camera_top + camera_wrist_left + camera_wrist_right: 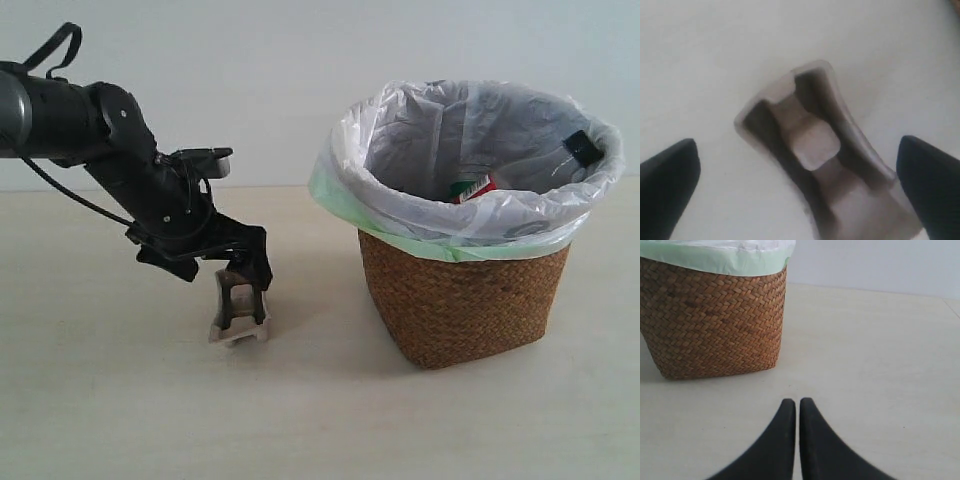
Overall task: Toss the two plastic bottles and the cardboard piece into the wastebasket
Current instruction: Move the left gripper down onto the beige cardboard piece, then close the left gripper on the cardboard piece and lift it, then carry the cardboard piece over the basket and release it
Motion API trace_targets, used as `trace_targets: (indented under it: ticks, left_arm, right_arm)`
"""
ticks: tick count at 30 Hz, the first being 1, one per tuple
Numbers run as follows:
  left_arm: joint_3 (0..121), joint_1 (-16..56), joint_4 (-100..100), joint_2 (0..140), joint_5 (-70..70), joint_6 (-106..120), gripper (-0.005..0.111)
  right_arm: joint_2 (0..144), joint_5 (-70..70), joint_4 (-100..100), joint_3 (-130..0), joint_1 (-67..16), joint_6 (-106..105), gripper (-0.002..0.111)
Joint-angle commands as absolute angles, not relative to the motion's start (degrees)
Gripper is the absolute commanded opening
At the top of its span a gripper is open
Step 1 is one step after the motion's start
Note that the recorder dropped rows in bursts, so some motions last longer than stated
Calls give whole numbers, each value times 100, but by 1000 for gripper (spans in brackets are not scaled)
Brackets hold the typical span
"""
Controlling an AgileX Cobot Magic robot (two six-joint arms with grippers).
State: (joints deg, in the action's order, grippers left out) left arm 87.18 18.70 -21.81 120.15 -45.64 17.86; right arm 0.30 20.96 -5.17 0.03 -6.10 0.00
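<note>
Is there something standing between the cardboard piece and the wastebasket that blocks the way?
Nothing visible does. Only bare table lies between the cardboard piece and the wastebasket. Its rim stands higher than the piece, so a lift is likely needed.

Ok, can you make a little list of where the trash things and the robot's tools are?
Cardboard piece: on the table, left of the wastebasket
Left tool: open, one finger on each side of the cardboard piece
Right tool: shut, empty, near the wastebasket
Bottle with red label and black cap: inside the wastebasket
Other bottle: cannot make it out
</note>
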Motion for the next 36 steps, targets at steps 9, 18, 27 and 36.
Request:
trace_targets:
  ticks: [9,18,27,36]
  left_arm:
    - [8689,2184,-2463,12447,-4108,2337,109]
    - [8825,2164,-1647,12388,-4831,1761,5]
    - [9399,2098,2161,10681,-5466,-833,4]
    - [9399,2098,2997,9938,-5634,-1414,4]
  right_arm:
    - [0,2047,-531,0,-579,0,0]
    - [0,2047,-531,0,-579,0,0]
    - [0,2047,-531,0,-579,0,0]
    - [0,2047,-531,0,-579,0,0]
